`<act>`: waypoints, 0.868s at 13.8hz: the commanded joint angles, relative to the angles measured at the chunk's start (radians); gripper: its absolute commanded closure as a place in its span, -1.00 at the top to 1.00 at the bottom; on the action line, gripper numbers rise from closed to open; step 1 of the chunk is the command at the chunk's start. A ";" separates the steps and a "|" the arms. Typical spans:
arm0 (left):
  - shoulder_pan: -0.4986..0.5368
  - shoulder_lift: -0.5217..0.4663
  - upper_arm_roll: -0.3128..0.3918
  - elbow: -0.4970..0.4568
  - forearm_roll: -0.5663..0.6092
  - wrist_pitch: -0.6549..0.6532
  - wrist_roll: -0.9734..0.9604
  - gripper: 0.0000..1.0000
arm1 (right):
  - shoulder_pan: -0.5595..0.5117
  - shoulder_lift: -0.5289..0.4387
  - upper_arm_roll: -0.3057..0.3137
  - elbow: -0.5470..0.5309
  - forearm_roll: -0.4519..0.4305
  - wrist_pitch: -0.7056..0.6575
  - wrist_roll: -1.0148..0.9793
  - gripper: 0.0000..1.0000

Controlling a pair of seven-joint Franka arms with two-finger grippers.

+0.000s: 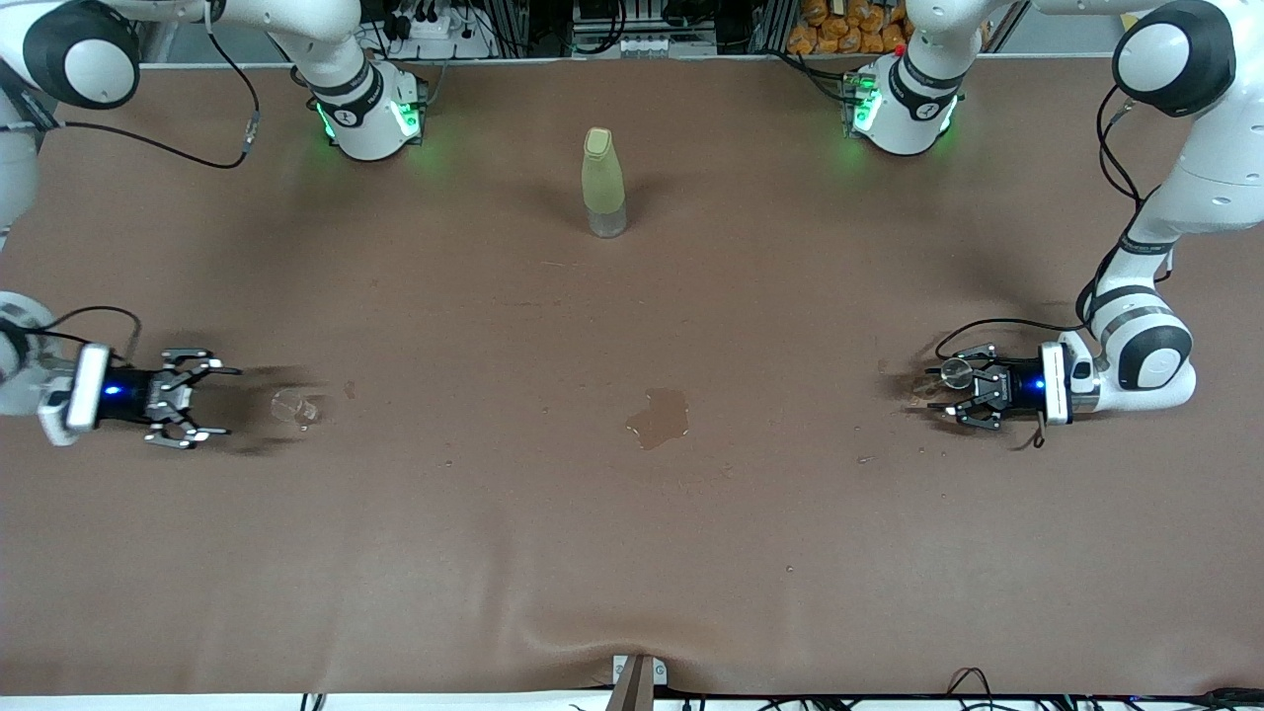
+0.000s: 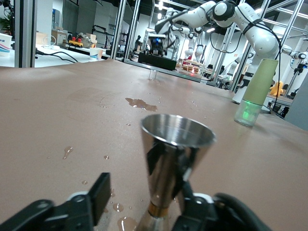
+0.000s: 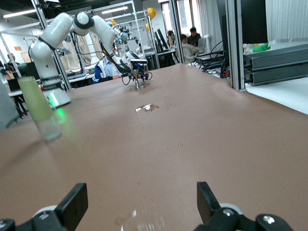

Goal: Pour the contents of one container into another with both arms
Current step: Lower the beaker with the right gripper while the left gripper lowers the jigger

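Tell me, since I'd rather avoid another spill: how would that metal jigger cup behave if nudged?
The metal cup would probably tip easily: it flares wide above a narrow waist. It stands between the left gripper's parted fingers. Polished and standing among droplets, it likely slips. Tipped over, its cone shape would probably roll in a curve.

even overhead light falls on the bench [image 1: 632, 553], bright and flat. soft shadows trail each claw and the pale bottle [image 1: 604, 183]. green base lamps glow. the metal cup [image 2: 175, 159] shows glare; both wrist views blur nearby.
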 commanded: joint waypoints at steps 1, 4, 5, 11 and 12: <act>0.005 -0.002 -0.005 0.028 0.022 -0.032 0.007 1.00 | 0.037 -0.041 0.008 0.108 -0.054 -0.066 0.262 1.00; 0.057 -0.031 -0.005 0.048 0.091 -0.077 -0.034 1.00 | 0.106 -0.202 0.006 0.115 -0.132 -0.059 0.614 1.00; 0.074 -0.052 -0.008 0.057 0.132 -0.077 -0.059 1.00 | 0.136 -0.263 0.005 0.108 -0.175 -0.048 0.689 1.00; 0.099 -0.215 -0.008 0.153 0.387 -0.089 -0.220 1.00 | 0.302 -0.448 0.000 0.105 -0.344 -0.031 1.238 1.00; 0.093 -0.255 -0.008 0.162 0.401 -0.086 -0.246 1.00 | 0.313 -0.469 0.000 0.102 -0.370 -0.011 1.309 1.00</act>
